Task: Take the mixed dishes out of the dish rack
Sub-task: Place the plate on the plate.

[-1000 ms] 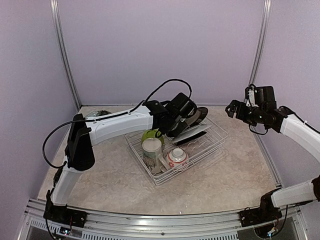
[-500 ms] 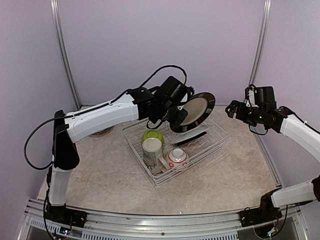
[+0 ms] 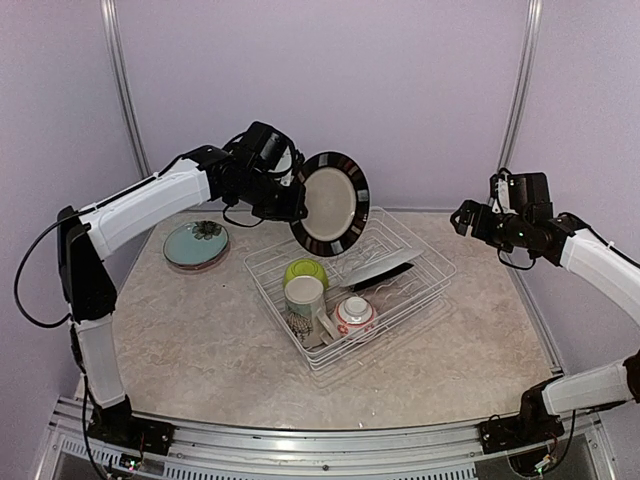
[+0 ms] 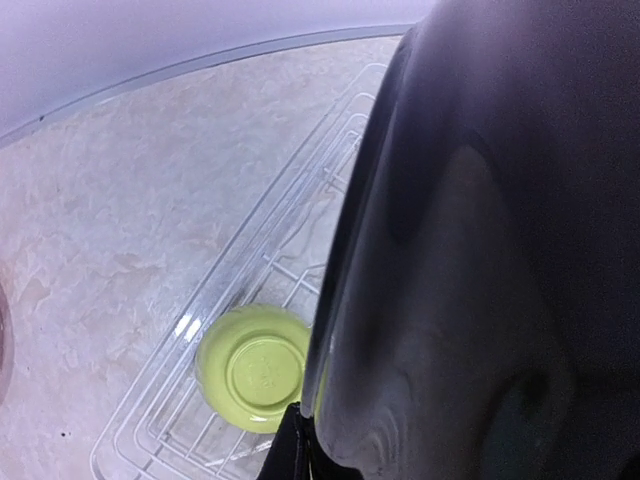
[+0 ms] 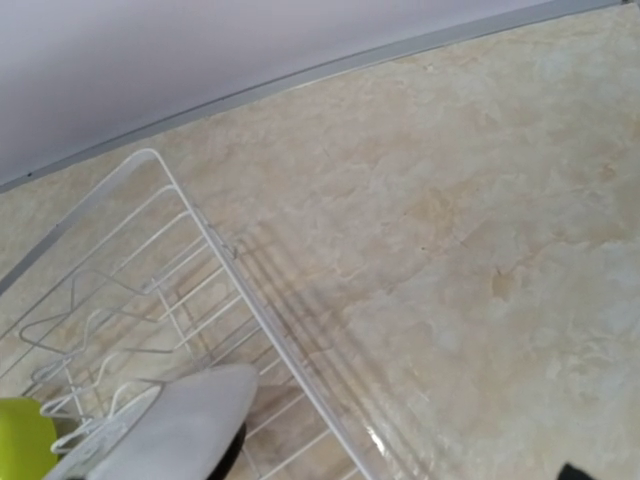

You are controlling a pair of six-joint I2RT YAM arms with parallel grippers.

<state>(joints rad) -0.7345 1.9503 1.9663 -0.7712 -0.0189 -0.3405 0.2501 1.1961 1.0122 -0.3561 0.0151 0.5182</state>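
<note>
Dish rack (image 3: 410, 285), a white wire basket, sits mid-table (image 3: 220, 350) holding a lime-green bowl (image 3: 305, 271), a cream patterned mug (image 3: 304, 300), a small white-and-red bowl (image 3: 355, 312) and a leaning white plate (image 3: 375, 268). The left end effector (image 3: 296, 200) is clenched on the rim of a black-rimmed plate (image 3: 331, 203), held upright in the air above the rack's far left corner. A pale green plate (image 3: 196, 244) lies on the table to the left. The right end effector (image 3: 466, 218) hangs released off the rack's right side.

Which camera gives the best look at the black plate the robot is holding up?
The top view: the whole black plate shows, face on, in the left gripper above the rack. The left wrist view shows only its dark back, very close. The right wrist view misses it.
</note>
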